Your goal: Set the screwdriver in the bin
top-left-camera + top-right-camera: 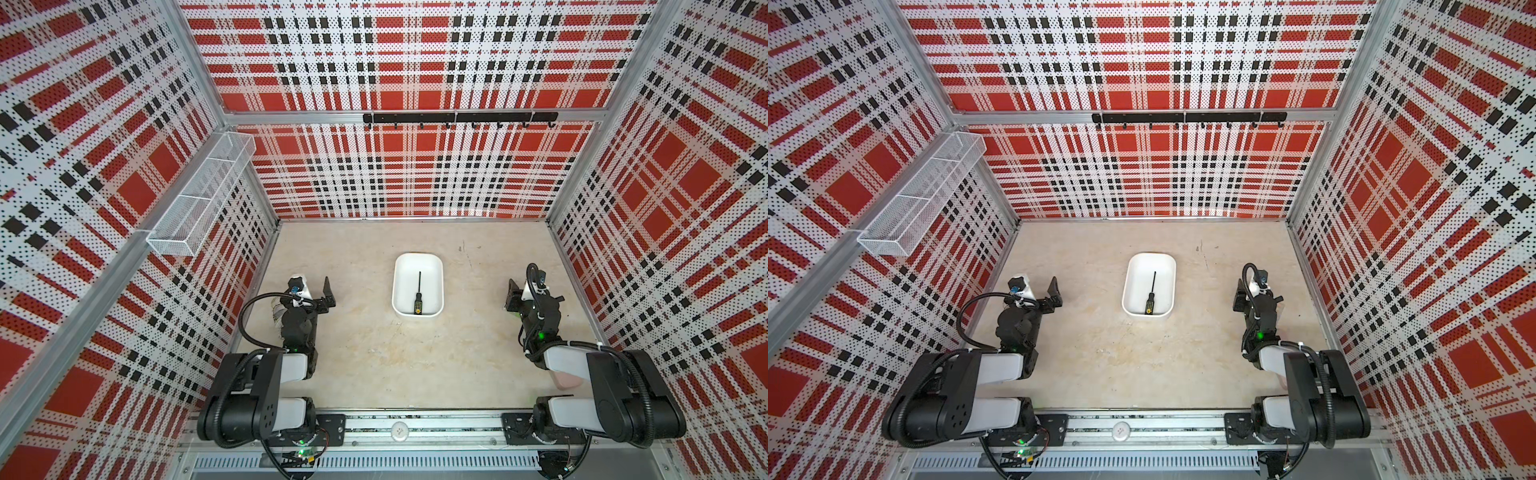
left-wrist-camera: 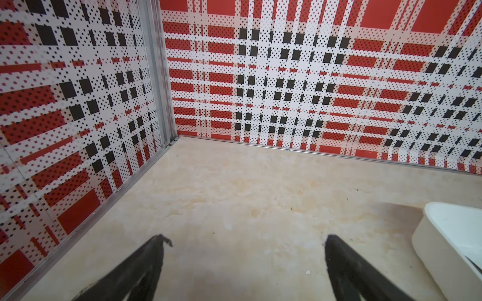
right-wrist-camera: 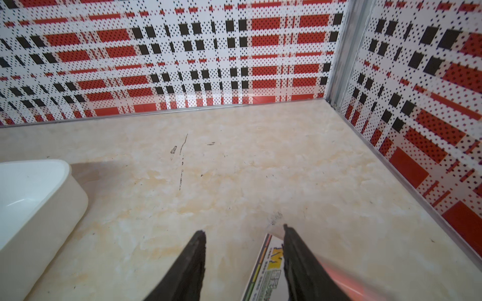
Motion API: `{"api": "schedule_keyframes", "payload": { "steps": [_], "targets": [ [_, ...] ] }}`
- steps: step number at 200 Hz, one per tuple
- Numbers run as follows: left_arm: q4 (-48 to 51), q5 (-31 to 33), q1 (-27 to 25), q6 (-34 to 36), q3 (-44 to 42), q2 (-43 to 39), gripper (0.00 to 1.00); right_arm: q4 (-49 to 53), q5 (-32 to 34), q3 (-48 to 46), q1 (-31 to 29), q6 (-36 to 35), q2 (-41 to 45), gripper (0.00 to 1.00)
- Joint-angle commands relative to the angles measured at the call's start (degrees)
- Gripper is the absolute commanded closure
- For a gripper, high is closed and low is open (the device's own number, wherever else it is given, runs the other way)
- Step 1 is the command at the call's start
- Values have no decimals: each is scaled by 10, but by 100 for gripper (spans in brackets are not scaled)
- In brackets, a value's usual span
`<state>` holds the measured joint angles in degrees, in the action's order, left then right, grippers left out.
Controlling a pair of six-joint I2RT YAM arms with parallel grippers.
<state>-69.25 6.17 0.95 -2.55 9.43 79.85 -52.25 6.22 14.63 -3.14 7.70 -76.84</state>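
The screwdriver (image 1: 418,296) (image 1: 1150,294), with a thin dark shaft and a black and yellow handle, lies flat inside the white bin (image 1: 417,256) (image 1: 1152,255) in both top views. Its handle points toward the arms. My left gripper (image 1: 312,290) (image 2: 246,238) hovers left of the bin, open and empty. To the right of the bin, my right gripper (image 1: 524,293) (image 3: 243,230) stands open with nothing between its fingers. A printed box (image 3: 271,263) lies on the table beyond the fingers. The bin's wall (image 2: 443,234) (image 3: 52,203) shows at the edge of each wrist view.
A white wire-mesh basket (image 1: 203,195) hangs on the left wall. A black hook rail (image 1: 459,118) runs along the back wall. Plaid walls enclose the beige table (image 1: 374,365) on three sides. Something pink (image 1: 565,380) lies under the right arm.
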Motion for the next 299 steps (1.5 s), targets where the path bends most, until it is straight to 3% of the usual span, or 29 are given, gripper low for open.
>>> {"api": "schedule_keyframes", "payload": {
  "steps": [1, 20, 47, 62, 117, 163, 197, 229, 284, 294, 299],
  "targets": [
    [-91, 4, 9, -3, -3, 27, 2, -61, -23, -17, 5, -24, 1, 50],
    [-104, -4, 11, 2, -4, 50, 2, -94, -32, -33, 5, -32, 5, 50],
    [-216, -18, 8, 8, -23, 113, 2, -158, -28, -66, 6, -39, 9, 50],
    [-163, -19, 13, 9, -9, 97, 2, -183, -21, -75, 7, -41, 4, 50],
    [-120, -42, 13, 12, 22, 105, 2, -300, -14, -83, 6, -55, -87, 49],
    [-116, -42, 13, 12, 23, 105, 2, -269, -21, -38, 7, -59, -140, 49],
    [-114, -41, 13, 12, 25, 106, 2, -148, 2, 13, 7, -48, -130, 47],
    [-108, -41, 13, 12, 30, 109, 2, -127, -7, 28, 11, -45, -135, 34],
    [-106, -40, 13, 11, 29, 108, 2, -125, -9, 29, 14, -45, -135, 24],
    [-108, -40, 13, 11, 28, 106, 2, -128, -9, 27, 14, -45, -134, 16],
    [-109, -38, 13, 11, 27, 106, 2, -129, -9, 26, 14, -45, -134, 1]
  ]
}}
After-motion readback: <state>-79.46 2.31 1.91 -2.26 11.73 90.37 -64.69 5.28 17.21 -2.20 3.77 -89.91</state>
